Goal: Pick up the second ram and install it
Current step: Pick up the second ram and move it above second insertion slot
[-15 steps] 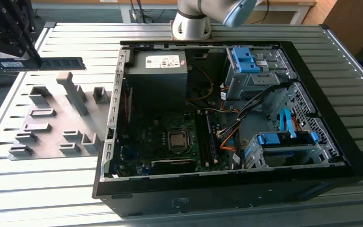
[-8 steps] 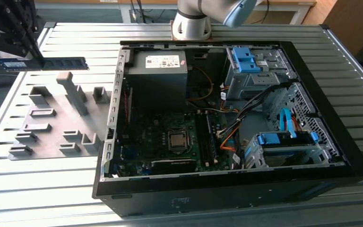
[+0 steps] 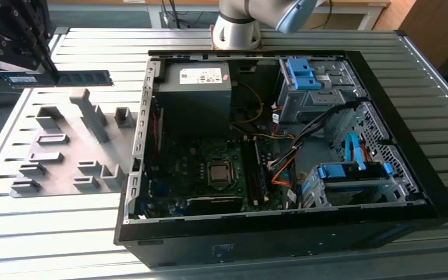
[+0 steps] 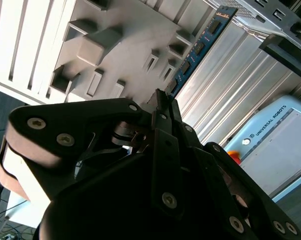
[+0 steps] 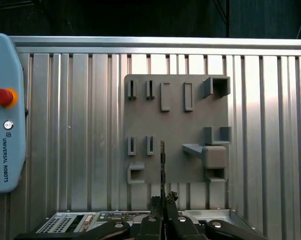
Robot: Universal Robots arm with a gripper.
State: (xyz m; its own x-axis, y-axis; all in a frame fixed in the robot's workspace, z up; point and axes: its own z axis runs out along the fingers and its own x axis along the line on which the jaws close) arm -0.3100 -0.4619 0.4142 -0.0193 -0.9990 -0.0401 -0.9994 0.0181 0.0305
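The second ram [image 3: 84, 78], a dark blue-green stick with black chips, hangs level in the air above the grey holder plate [image 3: 68, 149] at the exterior view's left. My gripper [image 3: 51, 73] is shut on it from above, near the stick's middle. In the first wrist view the second ram [image 5: 162, 162] shows edge-on, running out from my gripper [image 5: 163, 200] over the holder plate [image 5: 175, 125]. In the second wrist view the second ram [image 4: 200, 47] reaches away from my gripper [image 4: 163, 102]. The open computer case [image 3: 142, 116] lies to the exterior view's right, with its memory slots [image 3: 259, 169] on the motherboard.
Grey holder blocks [image 3: 91, 116] rise from the plate under the stick. Inside the case are a power supply [image 3: 196, 79], blue drive cages [image 3: 305, 73] and loose cables [image 3: 286, 163]. A teach pendant [image 5: 5, 115] lies on the ribbed metal table [image 3: 53, 221]. The arm's base [image 3: 235, 29] stands behind the case.
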